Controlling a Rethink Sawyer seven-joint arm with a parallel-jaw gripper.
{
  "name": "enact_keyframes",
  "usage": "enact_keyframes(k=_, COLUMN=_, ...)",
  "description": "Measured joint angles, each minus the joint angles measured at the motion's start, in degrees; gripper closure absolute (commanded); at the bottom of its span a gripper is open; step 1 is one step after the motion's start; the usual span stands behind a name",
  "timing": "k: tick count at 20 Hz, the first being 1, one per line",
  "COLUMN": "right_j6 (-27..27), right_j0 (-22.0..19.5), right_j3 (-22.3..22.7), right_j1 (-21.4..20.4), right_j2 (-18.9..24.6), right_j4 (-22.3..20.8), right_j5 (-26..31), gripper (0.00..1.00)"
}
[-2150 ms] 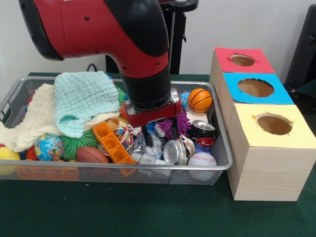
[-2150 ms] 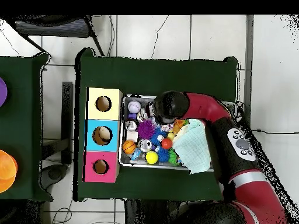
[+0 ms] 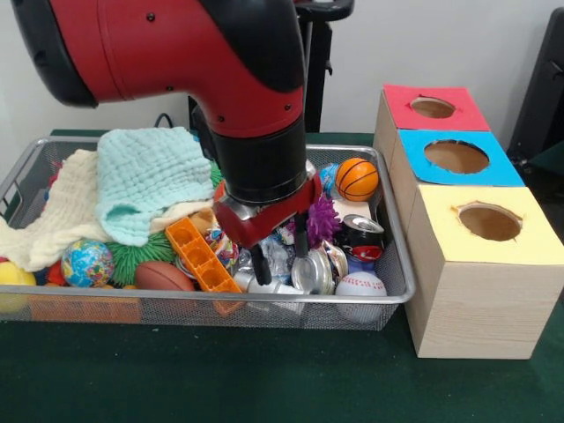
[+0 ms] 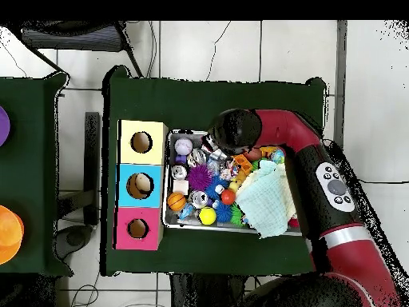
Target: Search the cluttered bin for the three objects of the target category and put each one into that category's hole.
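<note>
Currently: gripper lowered into clutter at bin's near edge

The wire-mesh bin [image 3: 388, 304] is seen on the green table [image 3: 264, 379], just beside a row of three wooden boxes: yellow-topped [image 3: 489, 225], blue-topped [image 3: 458, 159] and red-topped [image 3: 432, 107], each with a round hole. The gripper [image 3: 282, 256] is hung from the red and black arm [image 3: 176, 44], with two dark fingers [image 3: 261, 264] spread apart and dipped among the crushed silver cans [image 3: 313, 271] at the bin's near side. Nothing is seen clamped between the fingers; the jaws are released. An orange plastic grid piece [image 3: 201, 256] is lying just left of the gripper. A purple spiky ball [image 3: 324, 218] is placed behind it, and a small basketball [image 3: 356, 179] is set at the far right corner. A baseball [image 3: 360, 286] is resting against the near mesh wall, beside a red and black can [image 3: 361, 240]. A mint cloth [image 3: 150, 181] is piled over a cream cloth [image 3: 53, 220] on the left half. A globe ball [image 3: 86, 263] and a brown football [image 3: 163, 277] are found near the front-left wall. In the overhead view, the arm [image 4: 319, 184] is stretched across the bin [image 4: 167, 180], its wrist covering the middle of the bin's near edge.
</note>
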Motion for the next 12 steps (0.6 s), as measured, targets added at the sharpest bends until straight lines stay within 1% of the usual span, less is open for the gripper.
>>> enact_keyframes(k=6, right_j6=0.0, right_j0=-1.4, right_j3=0.3, right_j1=1.0, right_j2=0.0, right_j4=-1.2, right_j5=0.0, gripper=0.0)
enact_keyframes(k=12, right_j6=0.0, right_j0=-3.1, right_j3=1.8, right_j1=0.9, right_j2=0.0, right_j4=-1.9, right_j5=0.0, gripper=0.0)
